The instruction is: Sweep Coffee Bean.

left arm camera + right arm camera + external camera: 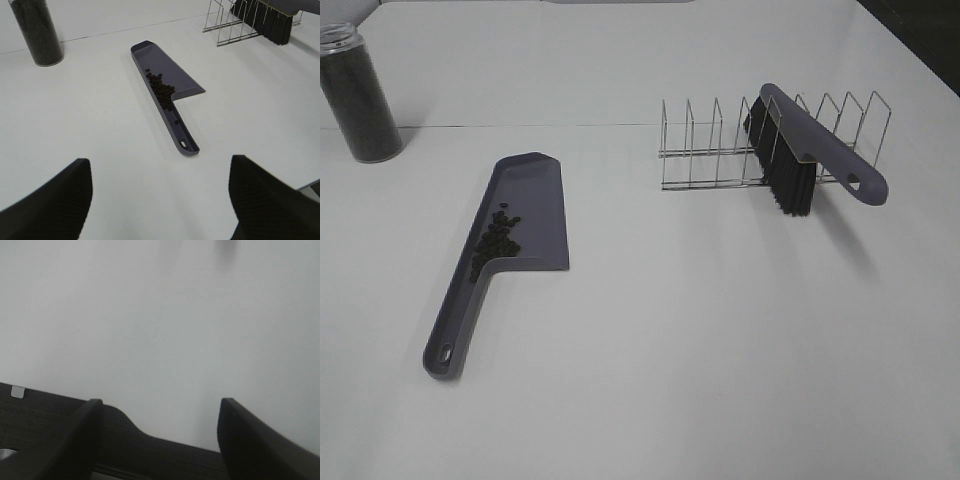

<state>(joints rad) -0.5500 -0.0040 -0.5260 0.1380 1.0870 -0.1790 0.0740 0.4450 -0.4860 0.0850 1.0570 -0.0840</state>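
Already, the coffee bean (496, 240), a loose cluster of tiny dark brown-black ovals, is lying inside the flat grey-purple plastic dustpan (525, 205), gathered along its raised side wall where the pan narrows into the long handle; a few beans are sitting in the handle channel, as the left wrist view shows (161, 91). No beans are showing on the bare white table (720, 330) around it, so, judging by how things lie, the sweeping itself is looking finished and the step in hand is the close of the task.

The grey-purple hand brush with black bristles (800, 150) is resting in the wire slotted rack (720, 150), bristles down, well apart from the dustpan. A tall clear jar of dark beans (358, 95) is standing at the far left of the table, apart from the pan.

Neither arm is appearing in the high view. The left gripper (160, 200) is hanging over bare table with its jaws spread wide and nothing between them, the dustpan handle lying ahead of it. The right gripper (157, 435) is likewise spread wide and empty, over the table edge.

If anything is left, it is probably lifting the pan by its handle, which calls for keeping it level so the beans are not rolling out.
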